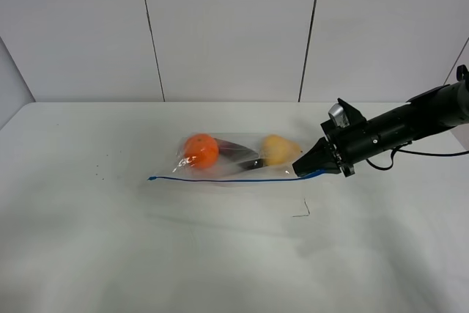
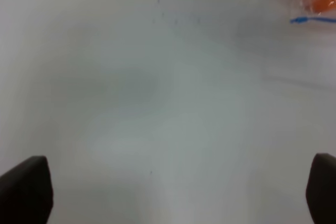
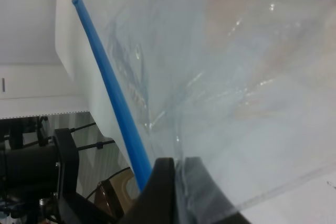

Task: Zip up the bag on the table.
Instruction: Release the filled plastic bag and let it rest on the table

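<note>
Worktop [image 1: 88, 254]: wide, plain white, with a few tiny dark specks near its left part and a small dark mark in front of the bag.
Left claw [image 2: 168, 192]: out of sight in the high view; in its own wrist view only two dark fingertips [image 2: 23, 190] show at the frame's lower corners, spread wide apart with nothing between them, hovering over bare white worktop.
Bag [image 1: 234, 155]: clear crinkly plastic, lying flat near the middle of the worktop, long side running left to right.
Zipper strip [image 1: 220, 179]: thin blue line along the bag's near edge; its left end lies free on the worktop, its right end runs into the right claw.
Orange fruit [image 1: 201, 150]: round, inside the bag at its left end.
Dark purple fruit [image 1: 238, 155]: inside the bag, between the orange and the yellow one, touching both as far as can be told.
Yellow fruit [image 1: 278, 149]: inside the bag at its right end, just beside the right claw.
Right claw [image 1: 302, 171]: pressed together on the bag's right end at the blue strip; the wrist view shows the plastic and strip running in between the dark fingers.
Right arm [image 1: 410, 122]: black, reaching in low from the right edge.
</note>
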